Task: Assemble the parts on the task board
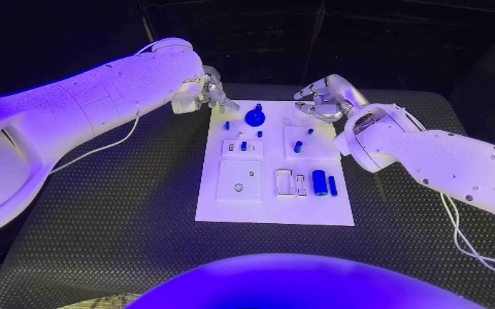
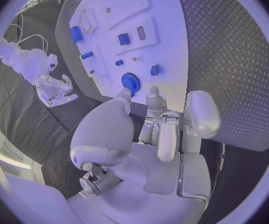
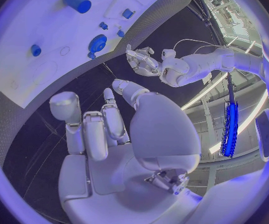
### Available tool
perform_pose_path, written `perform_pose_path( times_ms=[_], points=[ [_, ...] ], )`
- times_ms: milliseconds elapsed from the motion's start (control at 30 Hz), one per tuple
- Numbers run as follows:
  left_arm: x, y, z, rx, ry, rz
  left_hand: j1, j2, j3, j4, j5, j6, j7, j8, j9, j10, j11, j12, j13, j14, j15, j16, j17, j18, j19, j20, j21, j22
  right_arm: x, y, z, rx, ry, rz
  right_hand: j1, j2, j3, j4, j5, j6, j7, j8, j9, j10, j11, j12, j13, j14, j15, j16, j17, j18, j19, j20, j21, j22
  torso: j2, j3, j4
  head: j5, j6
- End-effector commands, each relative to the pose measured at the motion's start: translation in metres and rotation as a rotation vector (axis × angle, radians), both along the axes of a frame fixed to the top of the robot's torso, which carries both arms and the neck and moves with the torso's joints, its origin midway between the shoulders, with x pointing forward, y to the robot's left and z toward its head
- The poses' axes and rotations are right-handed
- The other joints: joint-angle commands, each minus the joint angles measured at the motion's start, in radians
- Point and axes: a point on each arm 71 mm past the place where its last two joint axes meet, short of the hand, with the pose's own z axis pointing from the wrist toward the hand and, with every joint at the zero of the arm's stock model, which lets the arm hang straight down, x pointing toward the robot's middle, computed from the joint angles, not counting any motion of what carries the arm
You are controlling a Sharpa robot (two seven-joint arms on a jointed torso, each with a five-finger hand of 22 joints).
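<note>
Near edge of the board (image 1: 273, 216) looks safe, but both empty, loosely spread hands, left hand (image 1: 212, 94) and right hand (image 1: 322, 100), hover by the gear (image 1: 255, 117) and could easily knock it loose.

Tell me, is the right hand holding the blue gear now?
No, the right hand holds nothing; the blue gear lies on the task board.

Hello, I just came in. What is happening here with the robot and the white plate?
The robot is working on the white task board, where small blue parts lie, among them a blue gear and a blue cylinder. Its left hand and right hand hover at the board's far corners, holding nothing.
</note>
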Motion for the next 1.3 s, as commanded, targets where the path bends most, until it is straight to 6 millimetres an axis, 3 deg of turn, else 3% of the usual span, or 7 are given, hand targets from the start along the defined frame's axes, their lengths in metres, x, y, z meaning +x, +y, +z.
perform_pose_path(
  times_ms=[33, 767, 1300],
  points=[
    [0.002, 0.000, -0.004, 0.043, 0.023, -0.028, 0.008, 0.002, -0.005, 0.000, -0.002, 0.006, -0.002, 0.006, -0.001, 0.007, 0.001, 0.002, -0.002, 0.102, -0.001, 0.006, 0.263, 0.003, 0.010, 0.000, 0.002, 0.154, 0.000, 0.002, 0.001, 0.002, -0.002, 0.012, 0.007, -0.002, -0.006, -0.001, 0.004, -0.008, 0.001, 0.004, -0.001, -0.005, -0.001, -0.003, 0.001, 0.080, -0.001, -0.005, 0.159, 0.009, -0.007, 0.000, -0.003, 0.000, -0.001, 0.0000, 0.0007, 0.002, 0.000],
    [0.004, -0.002, -0.030, 0.090, 0.092, -0.016, 0.019, 0.003, -0.012, -0.002, -0.001, 0.007, -0.002, 0.005, -0.004, 0.004, 0.001, 0.000, -0.005, 0.102, -0.001, 0.006, 0.263, 0.003, 0.009, -0.001, 0.000, 0.155, 0.000, 0.004, 0.002, 0.005, -0.001, 0.018, 0.008, 0.000, -0.006, 0.000, 0.005, -0.009, 0.001, 0.004, -0.001, -0.004, -0.001, -0.002, 0.002, 0.080, -0.001, -0.005, 0.159, 0.009, -0.007, 0.000, -0.003, 0.000, -0.001, -0.0005, 0.0003, 0.006, 0.000],
    [0.004, -0.003, -0.035, 0.082, 0.091, -0.008, 0.047, 0.018, -0.019, -0.007, 0.000, 0.011, -0.004, 0.007, -0.008, 0.003, 0.000, 0.000, -0.005, 0.102, -0.002, 0.006, 0.263, 0.003, 0.010, -0.001, 0.003, 0.156, 0.000, 0.005, 0.001, 0.005, -0.001, 0.020, 0.008, 0.000, -0.006, 0.000, 0.005, -0.009, 0.001, 0.004, -0.001, -0.004, -0.001, -0.002, 0.002, 0.080, -0.001, -0.005, 0.159, 0.009, -0.007, 0.000, -0.003, 0.000, -0.002, -0.0003, 0.0008, 0.008, 0.000]
  ],
)
